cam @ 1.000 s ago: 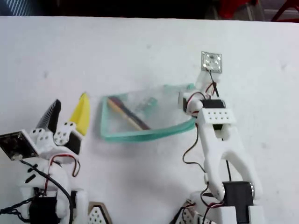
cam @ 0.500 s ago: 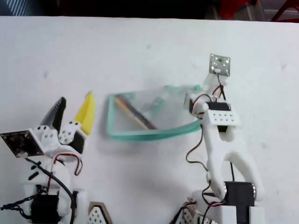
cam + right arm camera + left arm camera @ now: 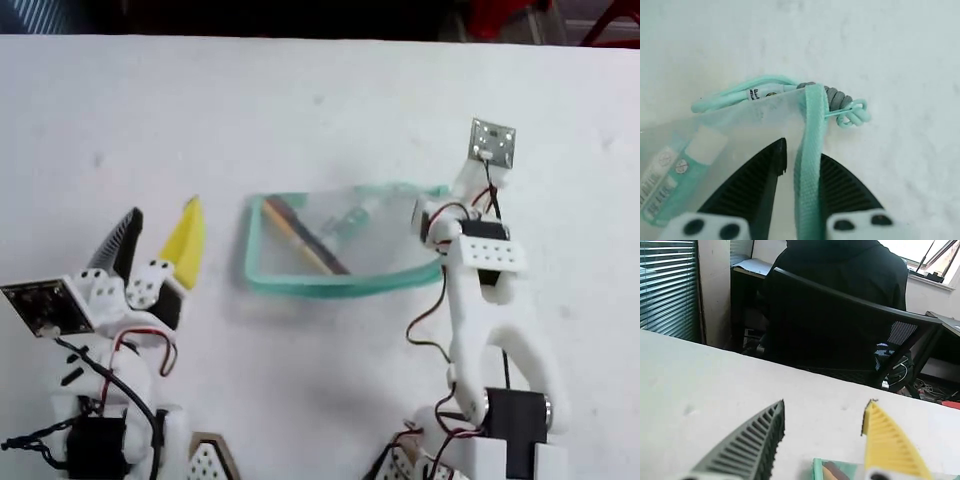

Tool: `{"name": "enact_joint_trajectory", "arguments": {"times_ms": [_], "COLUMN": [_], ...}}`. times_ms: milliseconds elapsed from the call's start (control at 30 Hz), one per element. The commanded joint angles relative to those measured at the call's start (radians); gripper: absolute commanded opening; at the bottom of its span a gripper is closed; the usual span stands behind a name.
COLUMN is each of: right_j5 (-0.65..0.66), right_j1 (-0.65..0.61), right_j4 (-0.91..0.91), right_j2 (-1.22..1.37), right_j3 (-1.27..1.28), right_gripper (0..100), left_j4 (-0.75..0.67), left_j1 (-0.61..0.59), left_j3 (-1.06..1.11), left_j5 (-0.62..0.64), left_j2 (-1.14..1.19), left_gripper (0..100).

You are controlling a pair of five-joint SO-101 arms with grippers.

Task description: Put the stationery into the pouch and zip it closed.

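The clear pouch (image 3: 375, 250) with a teal border lies flat mid-table. Inside it are a brown pencil-like stick (image 3: 300, 236) and a small teal tube (image 3: 346, 222). My right gripper (image 3: 432, 224) is shut on the pouch's right end; in the right wrist view its black fingers (image 3: 802, 159) clamp the teal edge of the pouch (image 3: 811, 130), just short of the grey zip pull with its teal cord (image 3: 850, 113). The tube (image 3: 686, 165) shows through the plastic. My left gripper (image 3: 162, 222) stands open left of the pouch, black and yellow fingers (image 3: 825, 412) apart, the pouch's corner (image 3: 832, 471) just ahead.
White tabletop (image 3: 320, 110) stretches bare behind and to both sides of the pouch. Beyond the far edge a person sits in a black chair (image 3: 840, 325). The arm bases stand at the near edge.
My right gripper has drawn the pouch to the right by its end. The left gripper shifted slightly right early on, then kept still.
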Motion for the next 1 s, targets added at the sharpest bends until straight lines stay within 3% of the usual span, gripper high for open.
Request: {"name": "enact_joint_trajectory", "arguments": {"times_ms": [0, 167, 300, 433, 500, 733, 967], "right_j5": [0.012, 0.021, 0.138, 0.164, 0.166, 0.169, 0.167], "right_j1": [-0.056, -0.065, -0.166, -0.185, -0.183, -0.179, -0.162], "right_j4": [-0.053, -0.139, -0.139, -0.162, -0.159, -0.162, -0.166], "right_j2": [-0.005, -0.004, -0.004, -0.004, -0.004, -0.004, -0.005], "right_j3": [0.015, 0.061, 0.075, 0.078, 0.080, 0.092, 0.098], "right_gripper": [1.8, 1.8, 1.8, 2.3, 6.7, 39.9, 37.5], "left_j4": [-0.017, -0.017, -0.017, -0.017, -0.017, -0.017, -0.017], "left_j1": [0.013, 0.013, 0.018, 0.018, 0.018, 0.018, 0.018], "left_j3": [-0.006, -0.006, -0.006, -0.006, -0.006, -0.006, -0.006], "left_j5": [-0.012, -0.014, -0.014, -0.014, -0.014, -0.014, -0.015], "left_j2": [-0.001, -0.001, -0.001, -0.001, -0.001, -0.001, -0.001], "left_gripper": [26, 26, 26, 26, 26, 26, 26]}}
